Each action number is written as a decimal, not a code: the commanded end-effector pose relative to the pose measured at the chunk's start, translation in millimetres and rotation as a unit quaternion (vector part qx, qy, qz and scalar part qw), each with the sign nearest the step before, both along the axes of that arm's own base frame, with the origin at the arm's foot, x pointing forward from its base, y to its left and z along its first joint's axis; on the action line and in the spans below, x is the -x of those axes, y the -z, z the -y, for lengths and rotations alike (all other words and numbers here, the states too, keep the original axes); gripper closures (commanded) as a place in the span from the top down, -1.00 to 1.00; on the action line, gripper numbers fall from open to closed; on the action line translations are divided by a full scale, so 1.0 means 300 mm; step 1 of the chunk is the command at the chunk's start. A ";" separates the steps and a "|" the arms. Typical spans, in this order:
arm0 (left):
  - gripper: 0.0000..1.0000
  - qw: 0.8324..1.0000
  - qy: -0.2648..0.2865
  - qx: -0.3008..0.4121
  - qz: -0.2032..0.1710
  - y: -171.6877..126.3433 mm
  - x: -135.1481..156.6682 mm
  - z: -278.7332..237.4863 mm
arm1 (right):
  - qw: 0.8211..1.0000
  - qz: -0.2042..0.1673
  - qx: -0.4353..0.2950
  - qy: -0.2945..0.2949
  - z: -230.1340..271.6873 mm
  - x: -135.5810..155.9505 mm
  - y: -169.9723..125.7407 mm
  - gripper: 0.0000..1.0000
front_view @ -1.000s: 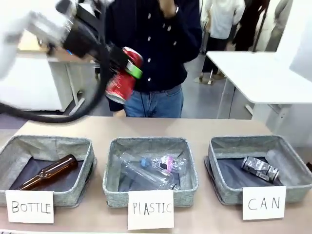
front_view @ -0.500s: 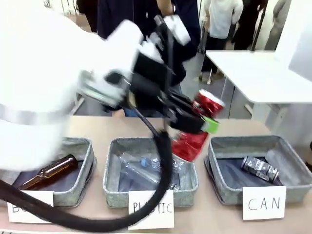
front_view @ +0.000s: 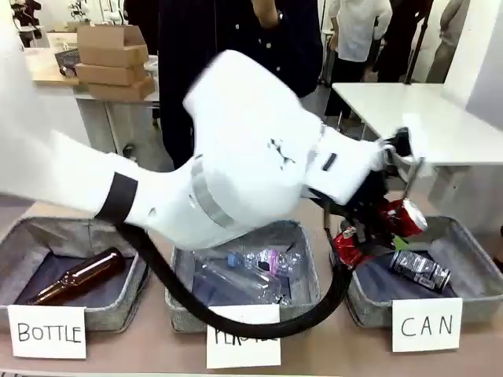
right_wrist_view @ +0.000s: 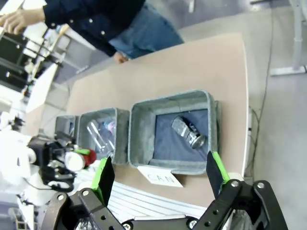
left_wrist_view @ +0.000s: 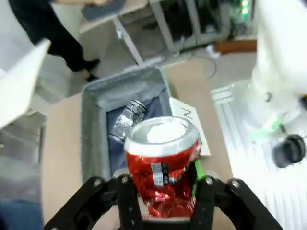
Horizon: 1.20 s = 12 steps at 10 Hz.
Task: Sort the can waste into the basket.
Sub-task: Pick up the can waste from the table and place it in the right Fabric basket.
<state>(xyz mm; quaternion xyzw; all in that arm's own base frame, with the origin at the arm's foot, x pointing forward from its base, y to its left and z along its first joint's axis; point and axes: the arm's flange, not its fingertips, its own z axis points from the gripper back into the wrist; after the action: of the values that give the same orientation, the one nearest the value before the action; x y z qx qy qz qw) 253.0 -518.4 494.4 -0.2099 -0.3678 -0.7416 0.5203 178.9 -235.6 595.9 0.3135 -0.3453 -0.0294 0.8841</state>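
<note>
Table [front_view: 157, 349]: flat tan top carrying three rectangular grey woven-fabric bins in a row. Left arm [front_view: 236, 181]: glossy white rounded casing with a black cable looped beneath, reaching across the middle to the right side; half a second ago its wrist was over the middle bin, a second ago high at the far left. Bin with the card "CAN" [front_view: 464, 271]: soft grey walls, dark lining, at the right end. Bin with the card "PLASTIC" [front_view: 302, 259]: same make, holding crumpled clear plastic bottles [front_view: 247, 275]. Bin with the card "BOTTLE" [front_view: 20, 251]: same make, holding one brown glass bottle [front_view: 75, 276] lying on its side. Right end effector [right_wrist_view: 158, 175]: black frame, green pads spread wide apart with nothing between them, high above the table. Left end effector [left_wrist_view: 163, 191]: black fingers with green pads pinching the red can's crushed body from both sides. Red can [front_view: 377, 232]: metal, silver ends, dented, held tilted in the air at the near-left edge of the "CAN" bin; it has travelled rightward with the arm. Patterned can [front_view: 420, 271]: silver and black, slightly dented, lying on its side on the dark lining, unmoved.
</note>
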 end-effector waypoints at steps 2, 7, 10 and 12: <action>-0.15 0.999 -0.014 -0.029 -0.023 -0.033 0.043 0.175 | 1.000 0.000 -0.004 0.009 0.005 0.000 -0.008 1.00; -0.15 0.999 -0.016 -0.008 -0.041 -0.017 0.045 0.156 | 1.000 0.000 -0.004 0.009 0.005 0.000 -0.008 1.00; -0.15 0.996 -0.048 0.023 -0.073 0.039 -0.040 0.205 | 1.000 0.000 -0.004 0.009 0.005 0.000 -0.008 1.00; -0.15 0.995 -0.061 0.051 -0.065 0.022 -0.050 0.261 | 1.000 0.000 -0.004 0.009 0.005 0.000 -0.008 1.00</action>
<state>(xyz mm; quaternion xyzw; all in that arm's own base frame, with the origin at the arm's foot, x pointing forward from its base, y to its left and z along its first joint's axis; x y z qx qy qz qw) 266.3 -586.9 483.5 -0.2470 -0.3588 -0.6820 0.5875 177.5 -236.8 595.9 0.3143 -0.3470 -0.0304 0.8831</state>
